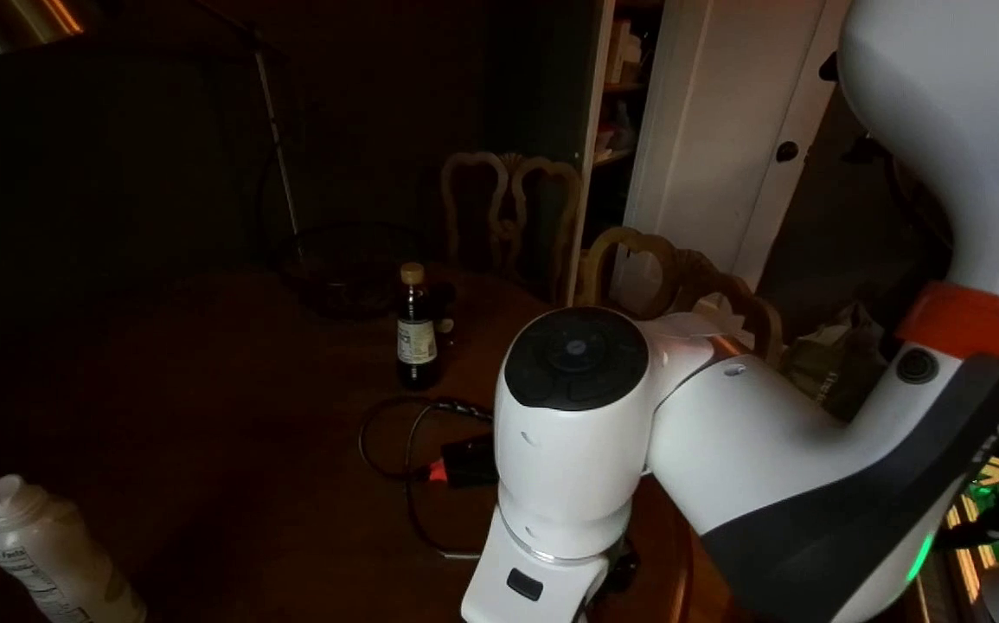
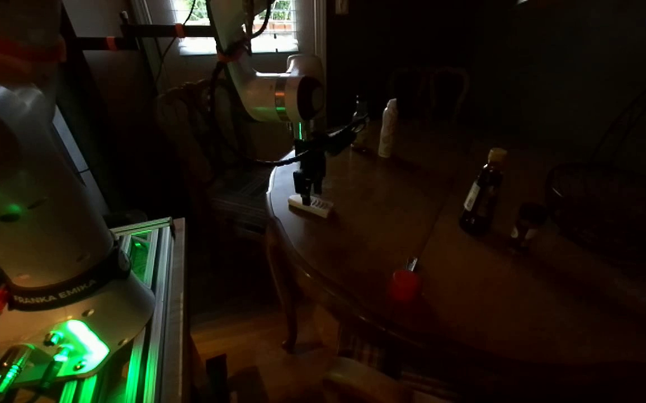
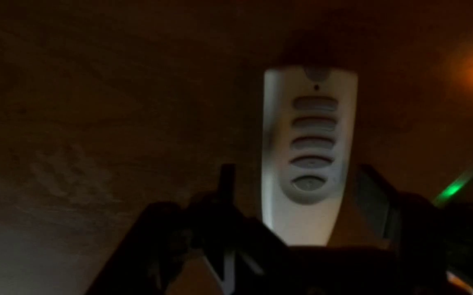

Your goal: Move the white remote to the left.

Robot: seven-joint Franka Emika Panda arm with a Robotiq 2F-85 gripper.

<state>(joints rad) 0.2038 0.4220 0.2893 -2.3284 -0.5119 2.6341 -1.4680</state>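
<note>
The white remote (image 3: 308, 221) lies flat on the table with its grey buttons facing up. In an exterior view the remote (image 2: 320, 209) is near the table's rounded edge. It is hidden behind the arm in the exterior view with the large arm link (image 1: 577, 467). My gripper (image 3: 296, 170) is open in the wrist view, one finger on each side of the remote, with a gap on both sides. The lower end of the remote is hidden by the gripper body. In an exterior view the gripper (image 2: 307, 196) points down right at the remote.
A dark bottle (image 1: 417, 346) and a white bottle (image 1: 67, 562) stand on the table, also seen in an exterior view (image 2: 482, 193). A red object (image 2: 405, 286) sits near the table edge (image 2: 300, 268). A small dark jar (image 2: 526, 226) and a basket (image 2: 608, 173) are farther off.
</note>
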